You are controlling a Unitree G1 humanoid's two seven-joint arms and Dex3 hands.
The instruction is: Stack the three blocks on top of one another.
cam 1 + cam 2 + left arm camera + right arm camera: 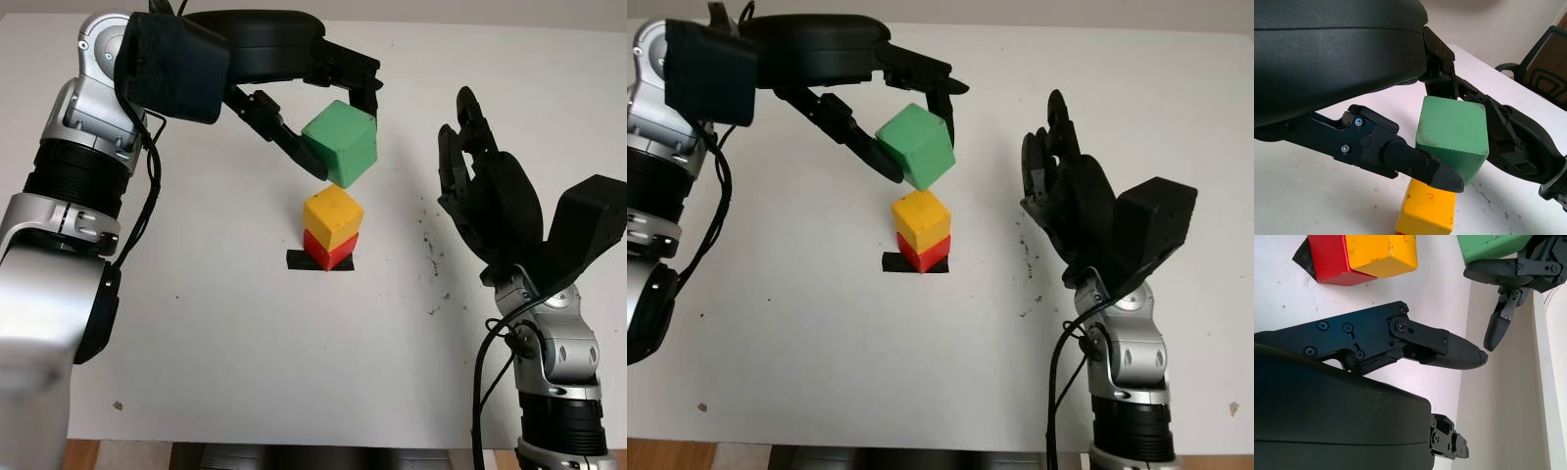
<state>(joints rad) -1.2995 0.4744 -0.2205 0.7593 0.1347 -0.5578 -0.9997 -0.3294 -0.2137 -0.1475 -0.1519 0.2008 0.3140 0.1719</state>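
Note:
My left hand (328, 122) is shut on a green block (341, 144) and holds it tilted in the air, just above the stack and a little to its right. The yellow block (333, 216) sits on the red block (328, 250), which stands on a black tape mark (297, 260) at the table's middle. A small gap shows between the green block (1452, 130) and the yellow block (1427, 213) under it. My right hand (470, 162) is open, raised to the right of the stack and apart from it.
The white table (245, 343) carries small dark specks (429, 250) between the stack and my right hand. A brown speck (118, 404) lies near the front left edge. In the left wrist view a black chair (1537, 73) stands beyond the table.

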